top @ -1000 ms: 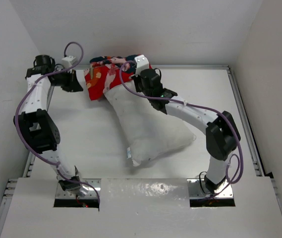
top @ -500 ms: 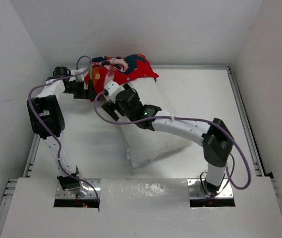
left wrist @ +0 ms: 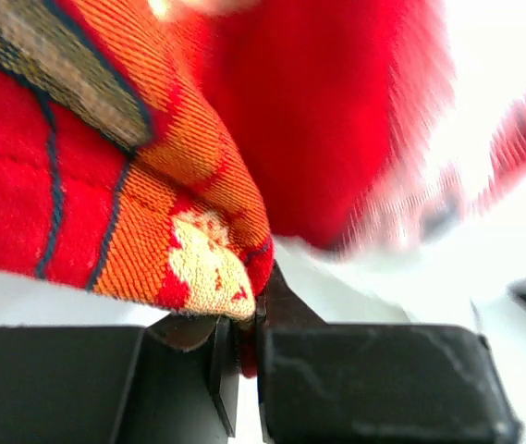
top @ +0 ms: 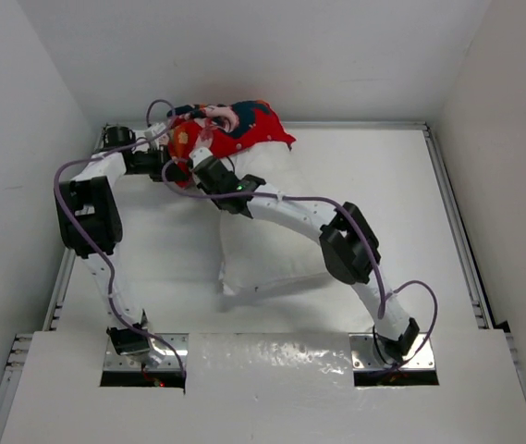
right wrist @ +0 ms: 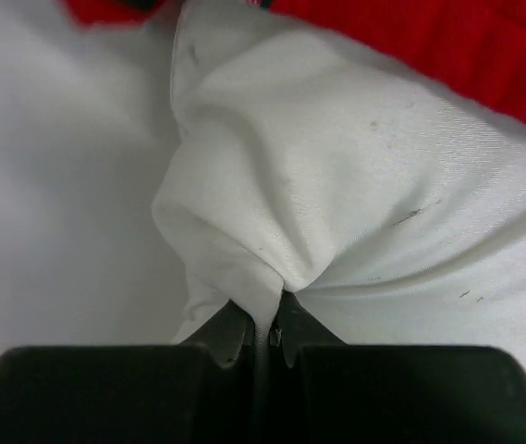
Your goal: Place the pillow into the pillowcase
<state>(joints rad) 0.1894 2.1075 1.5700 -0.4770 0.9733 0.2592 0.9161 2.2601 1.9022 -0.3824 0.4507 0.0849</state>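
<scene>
Red pillowcase [top: 244, 125], pinched by left tool [left wrist: 244, 338], holds far end of pillow [top: 263, 261], which right tool [right wrist: 264, 328] clenches.

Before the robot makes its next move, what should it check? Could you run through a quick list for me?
1. Left tool shut on an edge of the pillowcase: ok.
2. Right tool pinching a fold of the pillow: ok.
3. Pillow's far end meeting the pillowcase: ok, seen from above.
4. Pillowcase mouth held open: cannot tell, the arms cover it.
5. Pillow inside the pillowcase: not ok, most of it lies bare on the table.
</scene>
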